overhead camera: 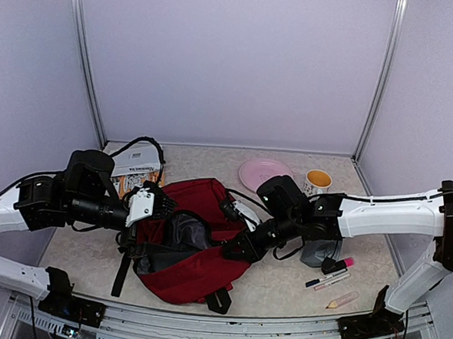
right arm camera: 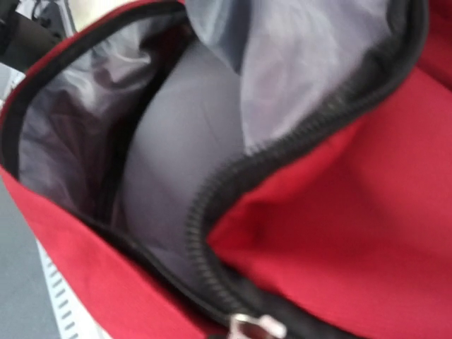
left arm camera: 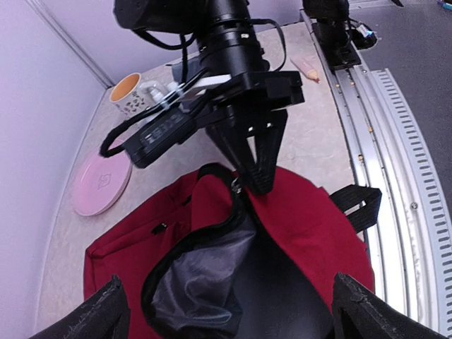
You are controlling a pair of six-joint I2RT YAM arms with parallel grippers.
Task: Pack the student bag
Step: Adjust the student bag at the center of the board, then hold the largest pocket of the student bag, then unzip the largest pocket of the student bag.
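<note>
At the bag's mouth, the right pincer (left arm camera: 248,180) is closed tight, its tips pinching the black zip trim of the student bag (overhead camera: 193,271) and holding that rim up. Opposite it, the left pincer (left arm camera: 229,293) stands wide apart above the opening, gripping nothing. The bag lies on the desk (overhead camera: 280,296) between the two arms, unzipped, with only grey lining visible inside. Packing looks barely begun: markers (overhead camera: 329,281), a grey pouch (overhead camera: 314,255) and a booklet (overhead camera: 134,162) lie outside on the desk, none of them in the bag yet.
</note>
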